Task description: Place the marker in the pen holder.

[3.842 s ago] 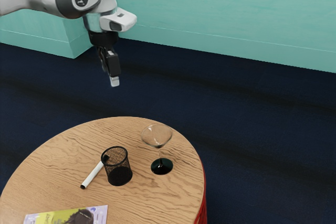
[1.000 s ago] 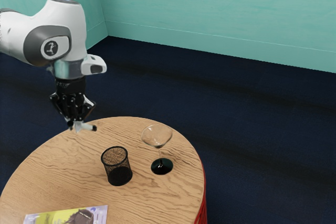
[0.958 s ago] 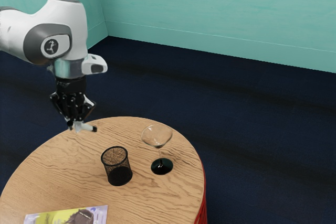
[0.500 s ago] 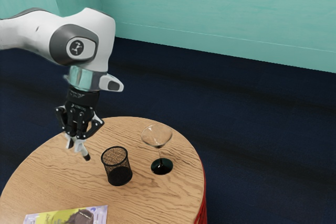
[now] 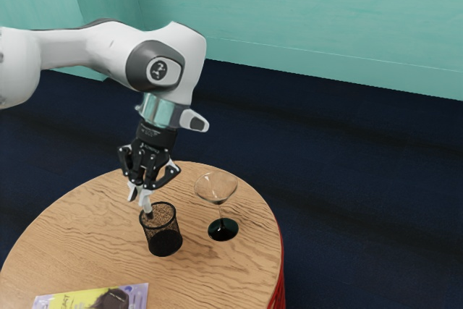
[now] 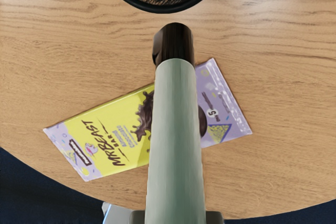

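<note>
Transfer in hand: my jaws clamp the pale cylindrical marker (image 6: 176, 140), slanted, dark end near the rim of the round black mesh pen holder (image 5: 165, 242), not inside. Next, I judge: ease that end over the opening, bring it steeper, lower, then release.

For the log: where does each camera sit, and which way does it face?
Exterior view: at the arm's side, looking down across the table; it shows the arm and gripper.
Wrist view: on the hand, looking past the marker down at the table; apparent fingertips flank it.
Shared: table, marker, pen holder, chocolate bar.
</note>
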